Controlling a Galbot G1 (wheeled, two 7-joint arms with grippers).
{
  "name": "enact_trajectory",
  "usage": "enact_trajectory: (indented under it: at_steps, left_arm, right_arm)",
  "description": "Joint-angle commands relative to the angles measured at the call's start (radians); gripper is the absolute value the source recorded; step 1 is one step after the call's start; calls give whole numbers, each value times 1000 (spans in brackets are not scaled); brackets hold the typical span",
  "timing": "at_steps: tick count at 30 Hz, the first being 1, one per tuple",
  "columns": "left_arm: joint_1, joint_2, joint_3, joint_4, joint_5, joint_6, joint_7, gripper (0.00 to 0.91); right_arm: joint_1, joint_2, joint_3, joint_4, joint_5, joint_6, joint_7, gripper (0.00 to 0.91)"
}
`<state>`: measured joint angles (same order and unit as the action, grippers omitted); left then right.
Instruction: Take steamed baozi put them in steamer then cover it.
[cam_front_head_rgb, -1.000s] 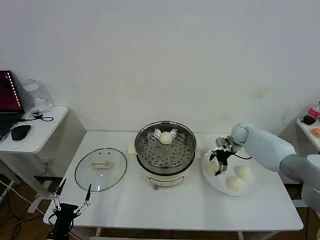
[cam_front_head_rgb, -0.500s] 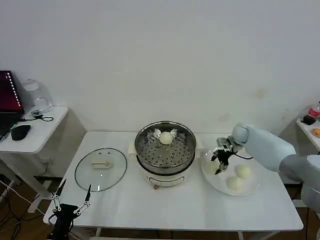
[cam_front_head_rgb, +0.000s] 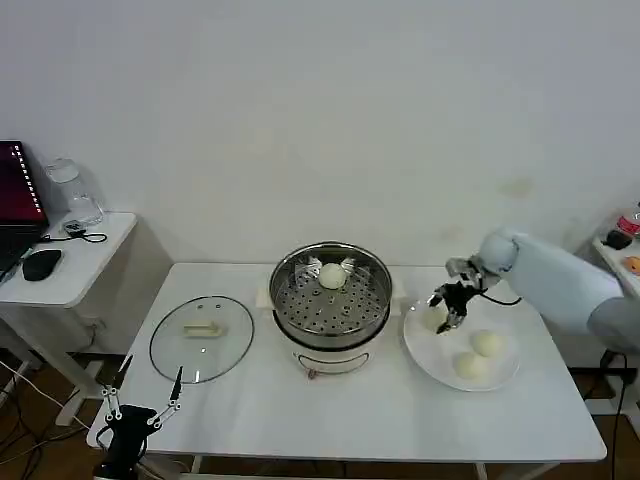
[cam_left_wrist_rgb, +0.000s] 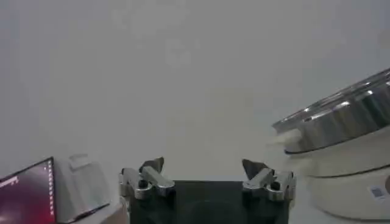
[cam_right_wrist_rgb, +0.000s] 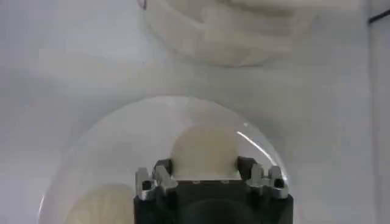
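Observation:
My right gripper (cam_front_head_rgb: 445, 318) hangs just above the left part of the white plate (cam_front_head_rgb: 505, 378), shut on a cream-white baozi (cam_front_head_rgb: 431, 319). In the right wrist view that baozi (cam_right_wrist_rgb: 204, 149) sits between the fingers (cam_right_wrist_rgb: 161, 173), over the plate (cam_right_wrist_rgb: 122, 131). Two more baozi (cam_front_head_rgb: 487, 343) (cam_front_head_rgb: 468, 366) lie on the plate. One baozi (cam_front_head_rgb: 332, 275) rests on the perforated tray at the back of the steel steamer (cam_front_head_rgb: 331, 310). The glass cover (cam_front_head_rgb: 202, 337) lies flat on the table left of the steamer. My left gripper (cam_front_head_rgb: 140, 400) is parked open at the table's front left corner.
A side table (cam_front_head_rgb: 70, 270) with a laptop, a mouse and a jar stands at the far left. The steamer's wall (cam_left_wrist_rgb: 341, 119) shows close by in the left wrist view, and its white base (cam_right_wrist_rgb: 225, 30) lies beyond the plate in the right wrist view. Bare tabletop (cam_front_head_rgb: 350, 420) stretches along the front.
My right gripper has risen and drawn slightly right from the plate's left side, and the baozi in it has come up with it. The left arm has not moved.

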<state>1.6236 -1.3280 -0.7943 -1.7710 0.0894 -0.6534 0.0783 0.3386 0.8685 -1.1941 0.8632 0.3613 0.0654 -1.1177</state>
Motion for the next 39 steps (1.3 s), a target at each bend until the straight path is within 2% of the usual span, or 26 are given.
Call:
enact_trajectory:
  at_steps: [1, 8, 10, 13, 20, 24, 29, 32, 39]
  left_arm:
    - [-7, -2, 8, -16, 2, 4, 1, 907]
    - [-3, -4, 14, -13, 3, -2, 2, 907]
    - [-1, 0, 12, -13, 3, -4, 3, 907]
    - [-4, 2, 9, -10, 2, -7, 2, 907]
    - [-11, 0, 7, -15, 1, -5, 1, 907]
    - [-13, -3, 5, -18, 1, -4, 0, 907]
    - [-9, -11, -2, -18, 1, -9, -1, 907]
    - [-3, -14, -8, -18, -1, -14, -3, 907]
    - [-2, -12, -20, -12, -5, -17, -4, 907]
  right_arm:
    - [256, -120, -140, 226, 176, -25, -3, 695]
    - [371, -127, -186, 369, 304, -84, -2, 685]
    - [394, -105, -196, 402, 355, -112, 7, 685]
    - [400, -67, -204, 417, 366, -125, 20, 685]
    - [367, 78, -229, 387, 446, -174, 70, 685]
    - [324, 206, -212, 327, 507, -207, 101, 685]
    - [274, 331, -210, 206, 507, -221, 120, 685]
    - [242, 377, -211, 140, 508, -226, 125, 685]
    - [172, 421, -215, 98, 472, -229, 139, 685]
